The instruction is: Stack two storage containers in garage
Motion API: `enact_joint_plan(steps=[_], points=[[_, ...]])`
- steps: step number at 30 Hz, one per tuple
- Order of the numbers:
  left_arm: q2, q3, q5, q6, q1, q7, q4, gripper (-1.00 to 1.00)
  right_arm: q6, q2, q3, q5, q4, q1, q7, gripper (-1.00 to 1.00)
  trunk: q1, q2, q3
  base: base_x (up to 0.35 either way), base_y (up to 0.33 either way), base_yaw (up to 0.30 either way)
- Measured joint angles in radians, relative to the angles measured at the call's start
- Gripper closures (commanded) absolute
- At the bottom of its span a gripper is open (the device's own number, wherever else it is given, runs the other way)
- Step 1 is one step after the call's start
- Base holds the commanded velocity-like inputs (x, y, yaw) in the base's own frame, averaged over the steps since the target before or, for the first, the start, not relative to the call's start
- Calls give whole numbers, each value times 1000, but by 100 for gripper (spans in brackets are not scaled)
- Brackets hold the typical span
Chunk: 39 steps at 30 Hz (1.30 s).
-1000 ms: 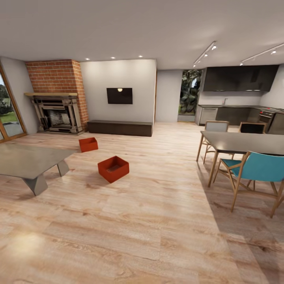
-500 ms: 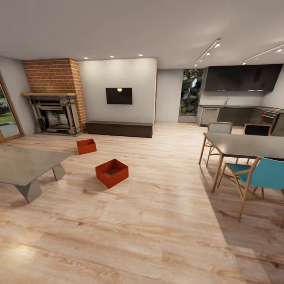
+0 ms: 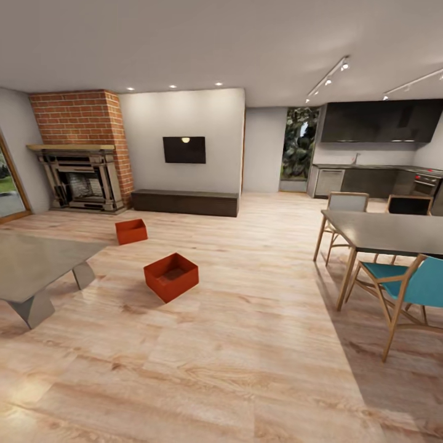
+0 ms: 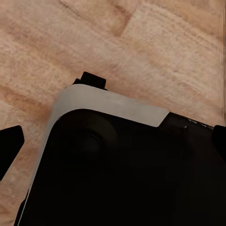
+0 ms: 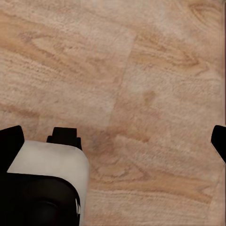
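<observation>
In the head view the two storage containers sit on the living room's light wood-plank floor (image 3: 246, 344), both orange-red, lidless and upright. The nearer container (image 3: 171, 277) lies left of centre, turned at an angle. The farther container (image 3: 131, 231) sits behind it, closer to the brick fireplace (image 3: 80, 147). Both are well ahead of me. In the left wrist view my left gripper (image 4: 113, 141) is open, hanging over the robot's dark base (image 4: 117, 188) and wood planks. My right gripper (image 5: 113, 141) is open above bare planks in the right wrist view. Neither holds anything.
A low grey table (image 3: 37, 261) stands at the left, close to the containers. A long dark cabinet (image 3: 184, 202) runs along the back wall under a TV. At the right stand a dining table (image 3: 387, 232) and a blue chair (image 3: 409, 283), with a kitchen behind.
The whole head view has shifted: the camera has moved, so the containers and grey table sit lower and further left in the picture. The containers themselves have not moved on the floor.
</observation>
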Motion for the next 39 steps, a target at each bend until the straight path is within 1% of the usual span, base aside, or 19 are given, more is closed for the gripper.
enact_joint_plan(steps=[18,26,32,39], points=[[0,0,1,-4,0,0,0,-100,0,0,1,7,0,0,-1,-100,0,0,0,326,-88,0],[0,0,4,-6,0,0,1,-100,2,-2,0,1,0,0,-2,-100,0,0,0,326,-78,0],[0,0,3,-6,0,0,1,-100,1,4,1,0,0,0,-2,-100,0,0,0,326,-77,0],[0,0,3,-6,0,0,1,-100,1,3,1,-1,0,0,-2,-100,0,0,0,326,-76,0]])
